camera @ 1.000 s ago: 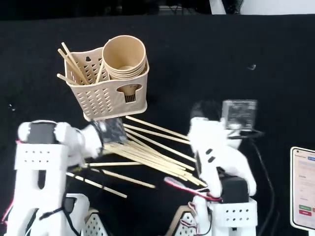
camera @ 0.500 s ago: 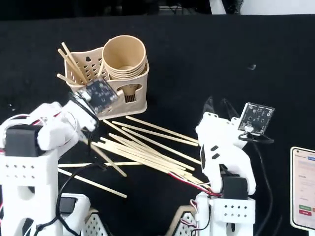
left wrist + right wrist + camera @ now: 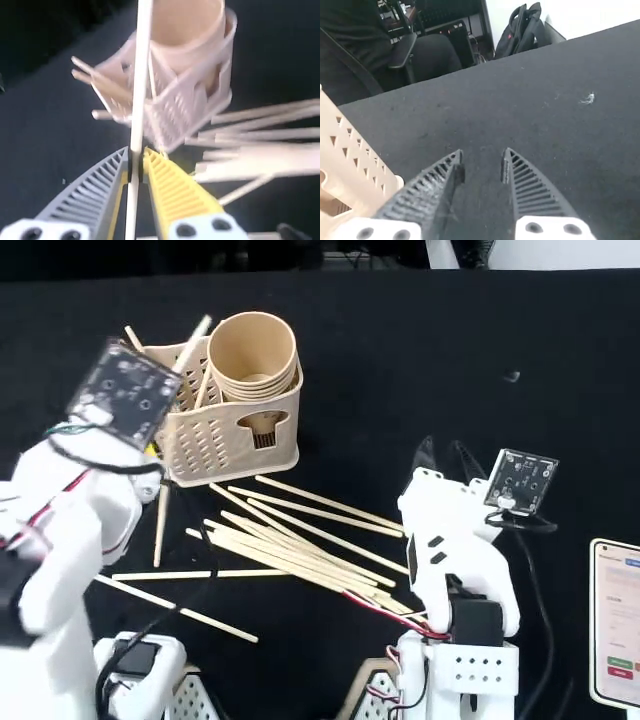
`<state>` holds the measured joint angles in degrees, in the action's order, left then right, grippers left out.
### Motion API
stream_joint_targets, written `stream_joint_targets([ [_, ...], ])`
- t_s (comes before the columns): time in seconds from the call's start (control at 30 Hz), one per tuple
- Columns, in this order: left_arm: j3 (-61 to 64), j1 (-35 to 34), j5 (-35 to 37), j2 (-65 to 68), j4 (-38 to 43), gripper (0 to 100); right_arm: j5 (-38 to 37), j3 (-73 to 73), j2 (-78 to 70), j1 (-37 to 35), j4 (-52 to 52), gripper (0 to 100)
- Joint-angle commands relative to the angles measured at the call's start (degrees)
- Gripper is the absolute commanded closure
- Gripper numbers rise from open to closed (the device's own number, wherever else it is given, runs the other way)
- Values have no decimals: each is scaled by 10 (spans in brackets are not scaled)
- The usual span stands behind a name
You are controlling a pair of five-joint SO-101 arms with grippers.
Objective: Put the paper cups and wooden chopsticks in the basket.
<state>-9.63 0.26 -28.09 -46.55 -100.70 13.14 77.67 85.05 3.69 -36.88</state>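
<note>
left pincer (image 3: 134, 162) clamps one wooden chopstick (image 3: 140, 75), aimed over the basket (image 3: 215, 440) of stacked paper cups (image 3: 250, 345), likely to drop it in; right pincer (image 3: 481, 167) sits parted, empty.

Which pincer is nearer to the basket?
Left. The left pincer, shut on a chopstick, is close beside the basket; the right pincer, open, sits well apart from it over the table.

The table (image 3: 420, 350) was overlooked from above; the basket (image 3: 200, 445) was shared by all views, nearest from the left wrist.
</note>
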Motion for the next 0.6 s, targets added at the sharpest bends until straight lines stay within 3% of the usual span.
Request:
stream_joint_targets([
  [0.0, -74, 22, 76, -6, 53, 970, 4, -2, 11, 8, 13, 871],
  [0.23, 2, 22, 243, -1, 228, 970, 4, -1, 11, 8, 13, 871],
  [0.4, 192, 21, 354, -6, 505, 970, 4, 0, 11, 8, 11, 871],
  [0.57, 403, -6, 367, -6, 812, 970, 4, 0, 11, 8, 11, 871],
])
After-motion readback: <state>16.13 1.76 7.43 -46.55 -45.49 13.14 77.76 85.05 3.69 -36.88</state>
